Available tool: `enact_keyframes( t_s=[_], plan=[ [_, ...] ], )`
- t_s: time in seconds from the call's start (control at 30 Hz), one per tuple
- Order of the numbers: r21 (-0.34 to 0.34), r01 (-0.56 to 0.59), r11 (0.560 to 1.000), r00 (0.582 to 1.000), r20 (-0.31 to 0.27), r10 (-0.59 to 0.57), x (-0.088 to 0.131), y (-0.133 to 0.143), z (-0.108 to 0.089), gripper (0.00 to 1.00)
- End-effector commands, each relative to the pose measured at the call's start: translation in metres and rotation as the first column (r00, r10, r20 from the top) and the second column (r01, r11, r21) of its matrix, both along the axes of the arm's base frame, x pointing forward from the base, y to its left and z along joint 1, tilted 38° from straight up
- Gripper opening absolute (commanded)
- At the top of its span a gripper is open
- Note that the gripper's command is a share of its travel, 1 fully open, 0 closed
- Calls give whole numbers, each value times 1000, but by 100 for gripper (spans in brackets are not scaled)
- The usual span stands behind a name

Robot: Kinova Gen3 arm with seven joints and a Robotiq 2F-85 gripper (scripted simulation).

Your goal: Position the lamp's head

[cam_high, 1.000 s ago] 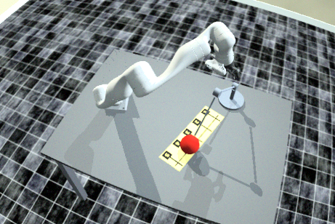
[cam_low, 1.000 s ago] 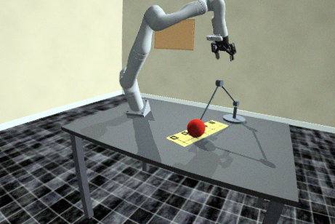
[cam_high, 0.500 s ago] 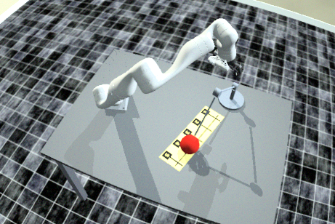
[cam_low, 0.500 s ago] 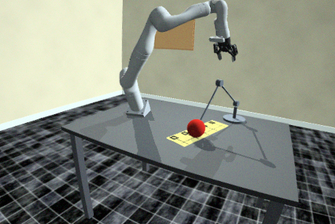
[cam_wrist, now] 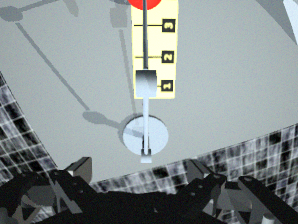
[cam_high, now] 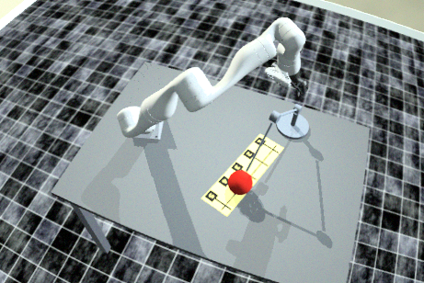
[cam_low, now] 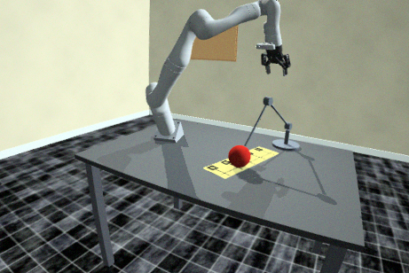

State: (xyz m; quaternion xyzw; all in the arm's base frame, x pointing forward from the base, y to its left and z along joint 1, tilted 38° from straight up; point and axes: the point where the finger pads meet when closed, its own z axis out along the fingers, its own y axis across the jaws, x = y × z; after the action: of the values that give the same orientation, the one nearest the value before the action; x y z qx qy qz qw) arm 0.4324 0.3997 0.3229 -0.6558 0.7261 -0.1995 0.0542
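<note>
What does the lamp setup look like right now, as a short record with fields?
pincer: open, holding nothing, high above the lamp's elbow joint
lamp base: round disc near the bench's far edge
lamp head: red ball, low over the marked strip
head position: between the strip's second and third marks from the near end, top view
bench: grey table
arm base: bolted at the far left corner

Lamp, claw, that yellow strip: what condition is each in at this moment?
Lamp: standing on its round base, arm folded at a raised elbow.
Red head: low over the yellow strip.
Gripper: open, empty, high above the lamp.
Yellow strip: flat on the table.
</note>
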Motion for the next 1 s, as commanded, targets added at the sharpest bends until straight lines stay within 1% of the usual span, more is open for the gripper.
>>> enact_keyframes(
  t_s=[0.0,0.2,0.27,0.37,0.77,0.83,0.97],
  plan=[
    [-36,-3,999,1000,-11,2,-4,12,-7,100],
    [-124,25,992,1000,-13,-26,-3,11,-6,100],
    [-124,25,992,1000,-13,-26,-3,11,-6,100],
    [-166,40,985,999,-11,-42,-3,9,-5,100],
    [-329,99,939,995,2,-104,-1,2,3,100],
    [-329,99,939,995,2,-104,-1,2,3,100],
    [-332,96,938,995,-1,-102,2,-2,-10,100]
  ],
)
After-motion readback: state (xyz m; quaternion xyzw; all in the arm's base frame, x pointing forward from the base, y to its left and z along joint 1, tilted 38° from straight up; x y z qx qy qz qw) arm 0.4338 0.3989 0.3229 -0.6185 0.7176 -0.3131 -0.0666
